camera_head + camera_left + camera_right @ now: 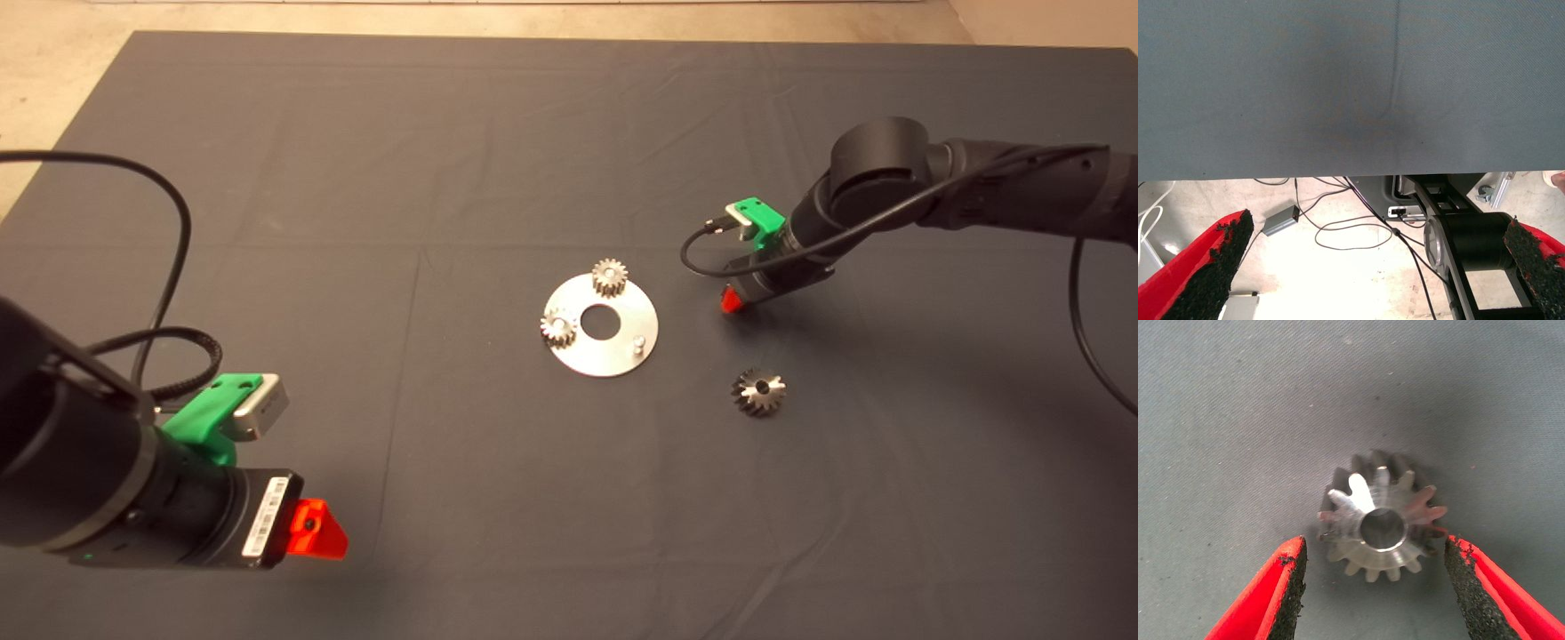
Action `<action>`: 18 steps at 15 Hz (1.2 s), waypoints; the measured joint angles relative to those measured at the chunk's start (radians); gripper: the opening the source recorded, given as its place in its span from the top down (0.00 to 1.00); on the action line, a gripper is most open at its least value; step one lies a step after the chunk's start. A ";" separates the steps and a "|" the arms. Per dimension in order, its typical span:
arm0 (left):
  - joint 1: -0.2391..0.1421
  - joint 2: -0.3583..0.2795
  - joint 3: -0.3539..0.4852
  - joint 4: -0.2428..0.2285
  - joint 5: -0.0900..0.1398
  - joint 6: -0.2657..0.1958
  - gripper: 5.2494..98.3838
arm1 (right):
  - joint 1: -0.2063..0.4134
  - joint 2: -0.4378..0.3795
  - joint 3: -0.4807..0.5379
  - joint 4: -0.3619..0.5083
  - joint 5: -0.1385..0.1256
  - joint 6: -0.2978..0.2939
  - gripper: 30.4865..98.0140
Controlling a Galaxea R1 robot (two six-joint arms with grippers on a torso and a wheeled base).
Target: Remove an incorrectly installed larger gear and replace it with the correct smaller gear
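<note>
The larger gear (758,391), with flared teeth, lies on the dark mat right of the round steel plate (622,360). The plate carries two small gears (609,277) (558,328) and one bare peg (637,341). My right gripper (733,300) is low over the mat, right of the plate and above the larger gear. In the right wrist view it (1375,547) is open, with the larger gear (1381,520) lying flat on the mat between the spread fingers, untouched. The gripper does not hide that gear in the head view. My left gripper (316,529) waits open at the lower left.
The left wrist view shows the mat's edge (1338,177) and, beyond it, the floor with cables (1338,230) and a small grey box (1279,221). Bare floor (53,53) lies past the mat's far left corner.
</note>
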 measured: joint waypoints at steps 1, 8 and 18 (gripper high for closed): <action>0.000 0.000 0.000 0.000 0.000 0.000 0.01 | 0.000 -0.002 0.000 0.000 0.000 0.000 0.63; 0.000 0.000 0.000 0.000 0.000 0.000 0.01 | 0.000 0.000 -0.001 -0.002 0.000 0.000 0.63; 0.006 0.000 0.000 0.000 0.000 0.000 0.01 | 0.000 0.004 -0.002 -0.009 0.001 -0.004 0.70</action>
